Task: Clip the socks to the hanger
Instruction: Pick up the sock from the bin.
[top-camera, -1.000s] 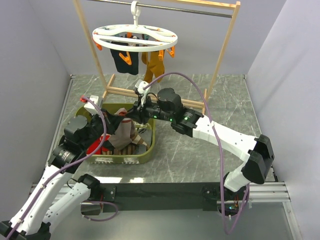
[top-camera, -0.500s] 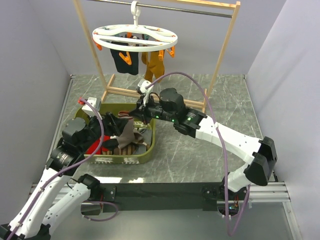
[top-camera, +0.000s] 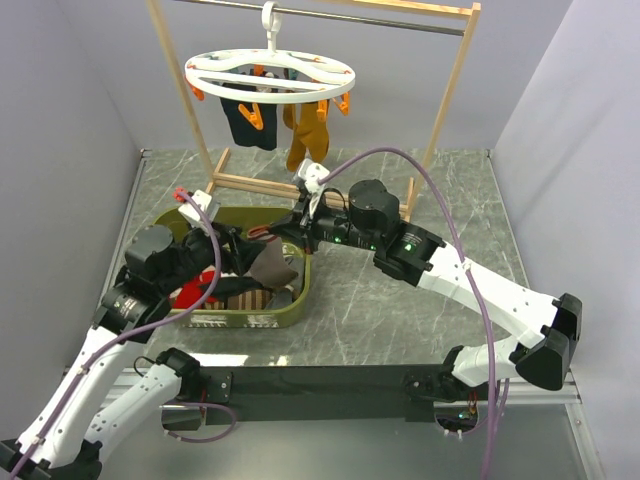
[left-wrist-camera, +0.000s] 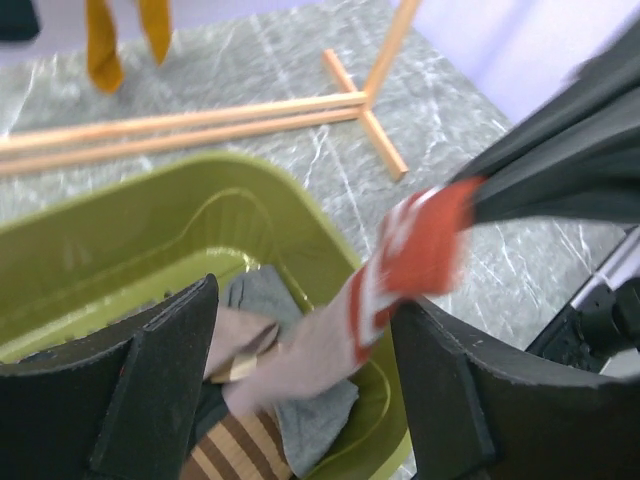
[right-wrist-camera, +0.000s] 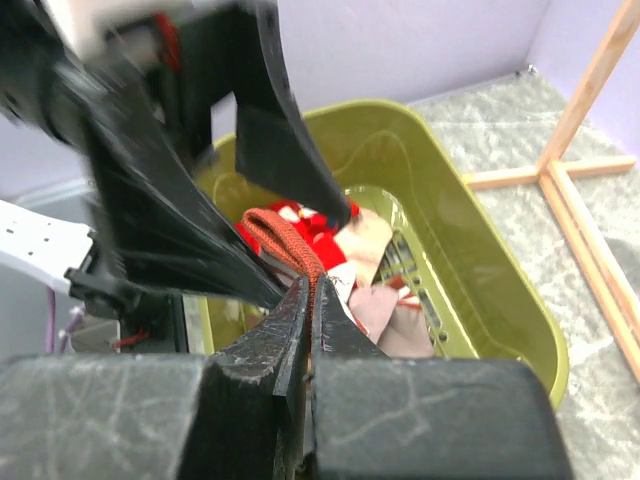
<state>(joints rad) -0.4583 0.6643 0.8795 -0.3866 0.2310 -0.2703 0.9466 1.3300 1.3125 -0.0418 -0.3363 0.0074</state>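
The hanger (top-camera: 272, 91) hangs up high, with no taupe sock on it yet. Over the green basket (top-camera: 240, 318), the right gripper (right-wrist-camera: 308, 285) has pulled back, jaws pinched tight on one sock (left-wrist-camera: 325, 345) by its red cuff. The left gripper (left-wrist-camera: 305, 300) gapes wide, holding nothing.

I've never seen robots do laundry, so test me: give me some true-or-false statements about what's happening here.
1. The right hand pinches a red-cuffed sock. True.
2. The left hand is shut on a sock. False: it is open.
3. The basket is blue. False: it is olive green.
4. Mustard socks hang from the hanger. True.
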